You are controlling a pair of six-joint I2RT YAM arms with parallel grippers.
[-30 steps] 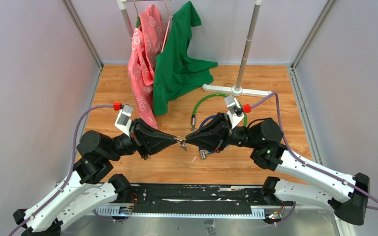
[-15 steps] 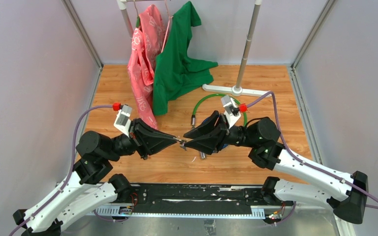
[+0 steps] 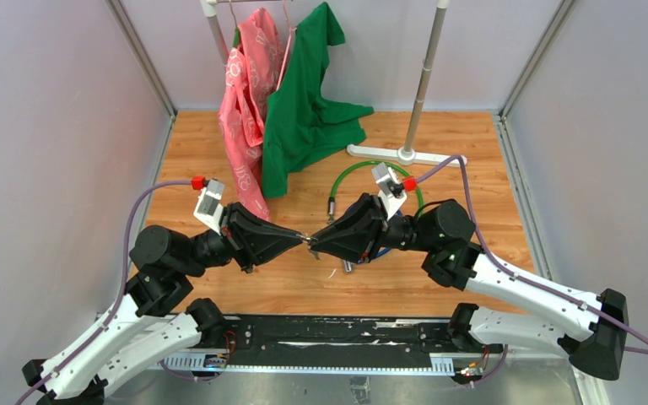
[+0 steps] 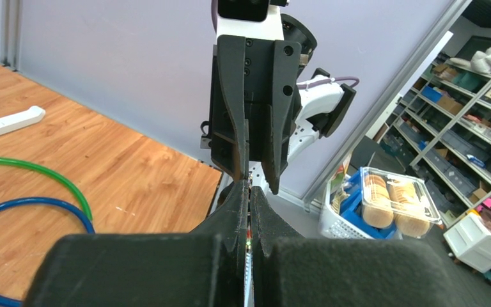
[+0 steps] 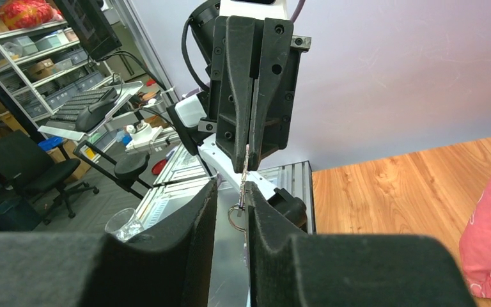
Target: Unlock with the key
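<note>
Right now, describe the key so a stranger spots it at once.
Over the wooden table, two black arms meet tip to tip. The key is the thin silver sliver pinched in the fingers of the left gripper, a small ring dangling from it; unlike the green loop and blue loop, it hangs in mid-air.

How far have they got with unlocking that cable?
Done: the key is off the table, pinched in the shut left gripper. In hand: the right gripper, jaws slightly apart, sits around it in mid-air, probably to take it over. Left: bringing it to the green cable loop lying on the table and turning it in the lock; neither has begun.
</note>
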